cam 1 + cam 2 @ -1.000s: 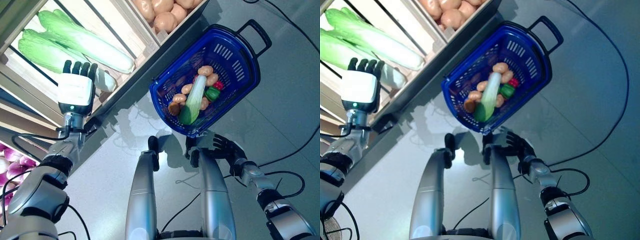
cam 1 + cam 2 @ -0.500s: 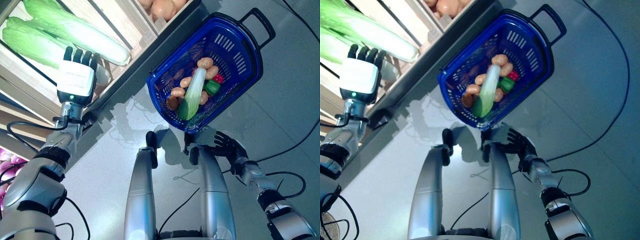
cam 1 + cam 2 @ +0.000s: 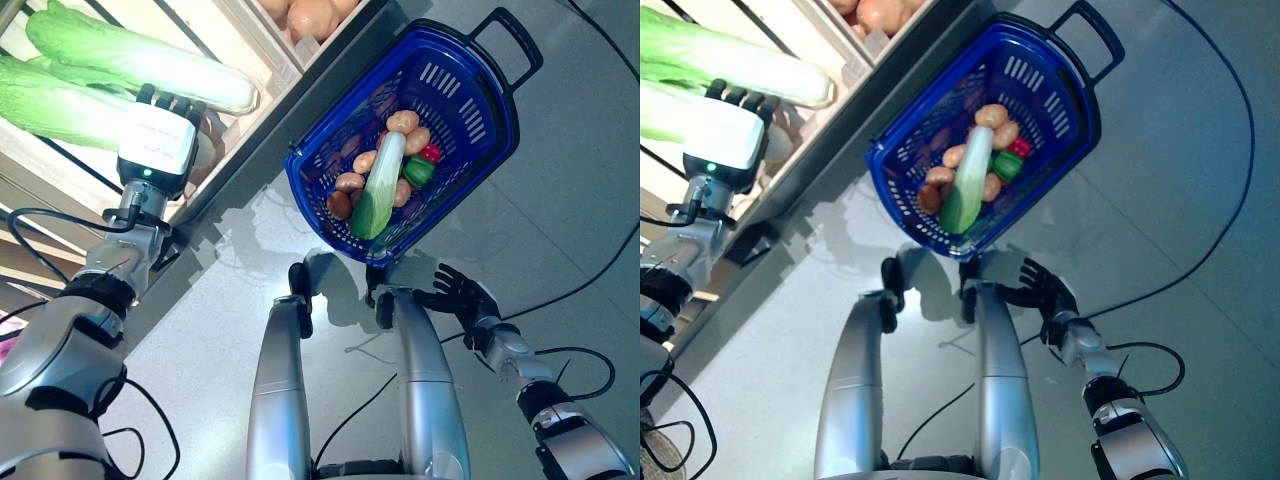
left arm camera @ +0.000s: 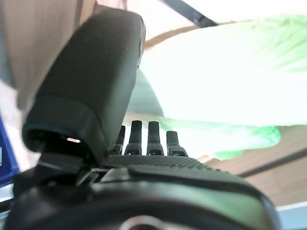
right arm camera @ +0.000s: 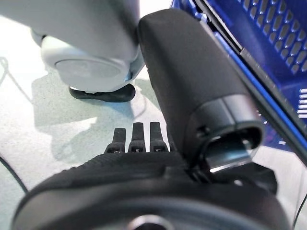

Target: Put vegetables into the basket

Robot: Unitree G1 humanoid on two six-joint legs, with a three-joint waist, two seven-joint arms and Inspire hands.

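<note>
Two long pale-green cabbages (image 3: 140, 65) lie on the wooden shelf at the upper left. My left hand (image 3: 158, 140) reaches into that shelf, open, its straight fingers (image 4: 148, 136) against the white stem end of the nearer cabbage (image 4: 230, 72). On the floor stands the blue basket (image 3: 500, 85), holding a long green-and-white cabbage (image 3: 380, 185), several potatoes (image 3: 403, 121), a red pepper (image 3: 432, 152) and a green pepper (image 3: 419, 171). My right hand (image 3: 462, 295) hangs open and empty just below the basket's near rim (image 5: 268, 62).
A crate of potatoes (image 3: 305, 15) sits on the shelf beyond the cabbages. The shelf's dark front edge (image 3: 270, 135) runs diagonally between the cabbages and the basket. The basket's handle (image 3: 505, 40) points away from me. Grey floor lies to the right.
The camera has shifted. My left hand has pushed a little further into the shelf, onto the cabbage's stem end. The right hand stays open by the basket.
</note>
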